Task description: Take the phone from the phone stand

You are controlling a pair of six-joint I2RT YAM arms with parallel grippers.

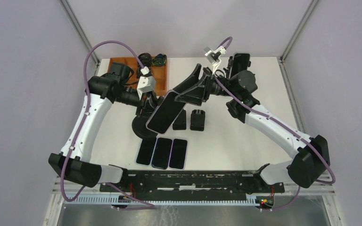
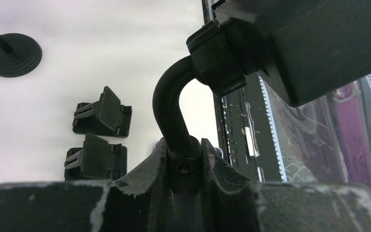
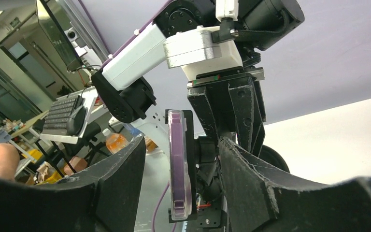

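The phone (image 1: 164, 112), dark with a purple case, sits tilted in the black phone stand (image 1: 143, 126) at the table's middle. My left gripper (image 1: 147, 104) is shut on the stand's curved neck (image 2: 170, 108), just below the clamp head (image 2: 217, 58). My right gripper (image 1: 188, 89) is open at the phone's upper end. In the right wrist view the phone (image 3: 178, 164) shows edge-on between the two fingers (image 3: 118, 179), with a gap on each side. The left gripper (image 2: 183, 145) also shows behind it in the right wrist view (image 3: 229, 106).
Three phones (image 1: 162, 153) lie side by side near the front edge. Two small folded black stands (image 1: 189, 120) sit right of the stand; they also show in the left wrist view (image 2: 99, 137). A wooden tray (image 1: 134, 63) stands at the back left. A round black base (image 2: 12, 50) stands farther off.
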